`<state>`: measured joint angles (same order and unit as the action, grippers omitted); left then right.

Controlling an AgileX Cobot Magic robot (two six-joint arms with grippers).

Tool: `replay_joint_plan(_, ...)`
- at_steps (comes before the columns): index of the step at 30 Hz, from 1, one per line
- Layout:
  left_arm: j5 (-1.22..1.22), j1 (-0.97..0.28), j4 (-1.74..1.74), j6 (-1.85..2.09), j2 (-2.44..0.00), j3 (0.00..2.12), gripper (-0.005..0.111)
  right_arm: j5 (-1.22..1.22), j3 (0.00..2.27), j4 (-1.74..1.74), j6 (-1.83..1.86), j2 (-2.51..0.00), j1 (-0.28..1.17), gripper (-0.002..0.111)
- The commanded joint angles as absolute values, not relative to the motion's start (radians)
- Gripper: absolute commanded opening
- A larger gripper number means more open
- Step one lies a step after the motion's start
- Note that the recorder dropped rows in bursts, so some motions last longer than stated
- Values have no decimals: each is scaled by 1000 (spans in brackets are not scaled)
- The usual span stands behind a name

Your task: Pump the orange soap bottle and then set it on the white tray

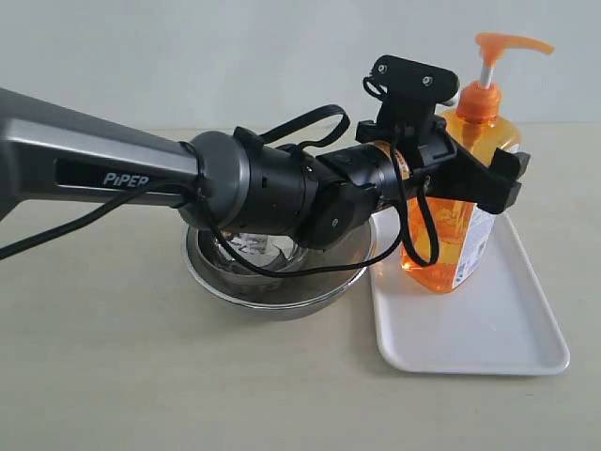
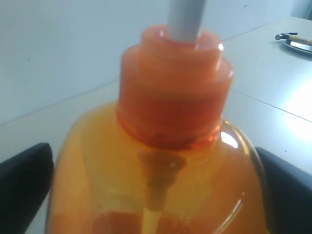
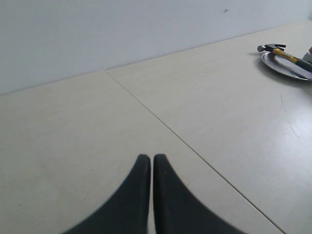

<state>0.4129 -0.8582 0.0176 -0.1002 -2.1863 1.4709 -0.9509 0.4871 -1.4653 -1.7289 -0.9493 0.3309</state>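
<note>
Only the exterior view took in the left arm (image 1: 94, 160) reaching across the desk, the white tray (image 1: 488, 329) and the steel bowl (image 1: 282, 291) just beside the tray. Both wrist views caught a distant hammer (image 3: 280, 51) that the exterior view missed. The orange soap bottle (image 1: 451, 240) stood upright on the tray's far half, long axis vertical, spout pointing right in the exterior view. The left gripper (image 1: 502, 180) had its jaws wide apart, flanking the bottle's shoulders; whether they touched it could not be told. The right gripper (image 3: 152, 165) had its jaws pressed together, empty.
</note>
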Motion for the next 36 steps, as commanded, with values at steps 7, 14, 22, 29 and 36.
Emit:
replay_joint_plan(7,348,-862,19,-114,-2175,1478,100,-959,490,-1467,-1728,-939,329,0)
replay_joint_plan(14,374,-870,19,-112,-2175,1478,100,-959,490,-1467,-1728,-939,329,0)
replay_joint_plan(22,353,-870,19,-141,-2175,1478,100,-959,490,-1467,-1728,-939,329,0)
replay_joint_plan(29,312,-870,19,-139,-2175,1478,100,-959,490,-1467,-1728,-939,329,0)
replay_joint_plan(36,316,-870,22,-139,-2171,1478,100,-959,490,-1467,-1728,-939,329,0)
